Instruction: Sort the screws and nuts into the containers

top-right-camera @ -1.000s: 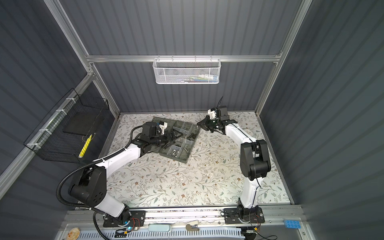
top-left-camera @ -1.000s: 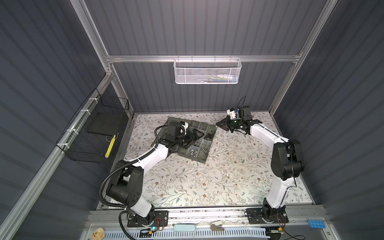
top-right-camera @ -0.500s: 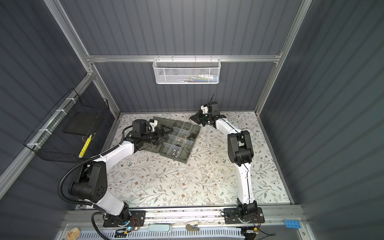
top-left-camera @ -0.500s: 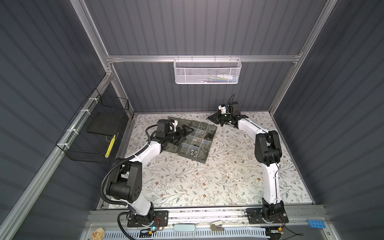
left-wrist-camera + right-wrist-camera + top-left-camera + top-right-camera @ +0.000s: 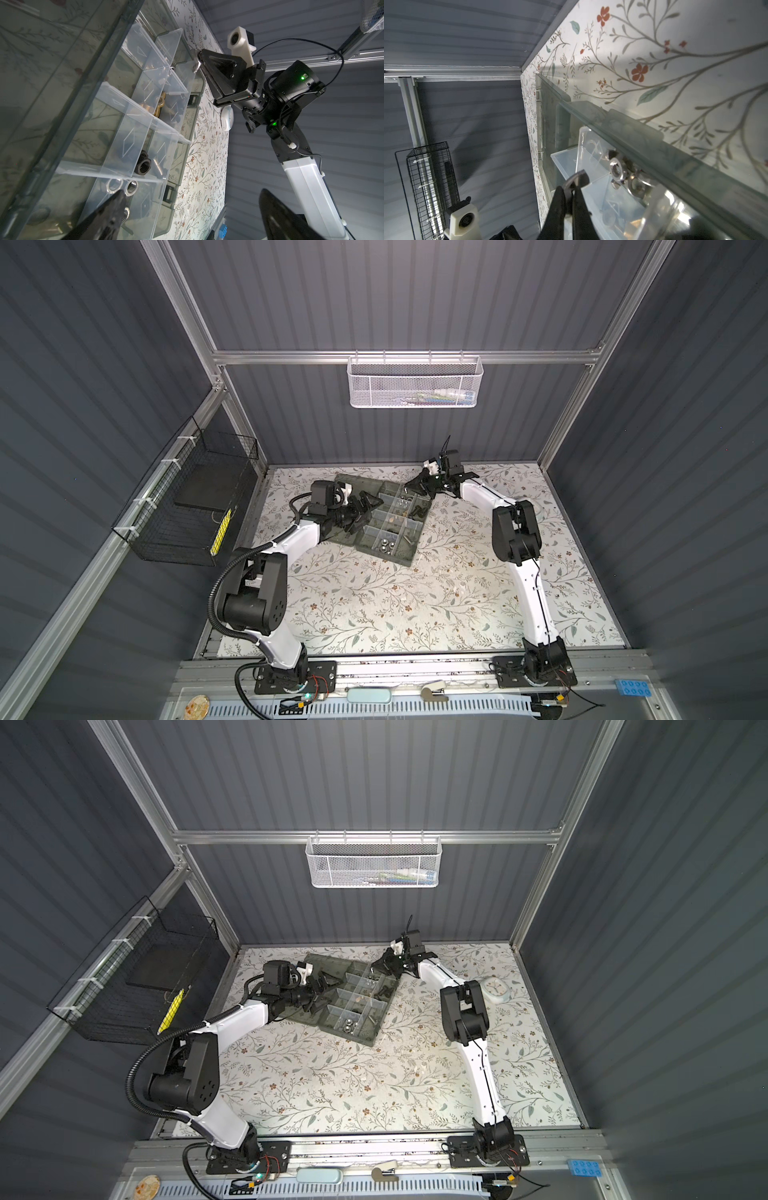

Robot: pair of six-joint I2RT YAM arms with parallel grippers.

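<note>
My right gripper (image 5: 409, 488) hangs at the far right corner of the organiser box (image 5: 386, 558), which sits open toward the far middle of the counter (image 5: 374, 605), turned at an angle, with its flat lid (image 5: 365, 483) folded out to the left. The jaws of this gripper are pressed together. In the left wrist view a small silvery bit (image 5: 196, 66) shows right at its tips (image 5: 198, 59), but I cannot tell whether it is a nut or a screw, nor whether I truly have hold of it. In the right wrist view the closed tips (image 5: 578, 178) sit over the containers (image 5: 593, 187), just beside a little heap of silver nuts (image 5: 617, 168) lying against the box's far wall. My left gripper (image 5: 368, 512) is on the left side of the box, near the line where lid and compartments meet, jaws spread wide with nothing between them (image 5: 193, 192). In the left wrist view more silver nuts (image 5: 122, 186) lie in the near compartment. In the next one I see a black nut (image 5: 143, 165) with a thin silver screw (image 5: 157, 166) beside it, and farther on some brass-coloured pieces (image 5: 160, 104). A round white clock (image 5: 496, 988) lies on the counter, well to the right of the box.
</note>
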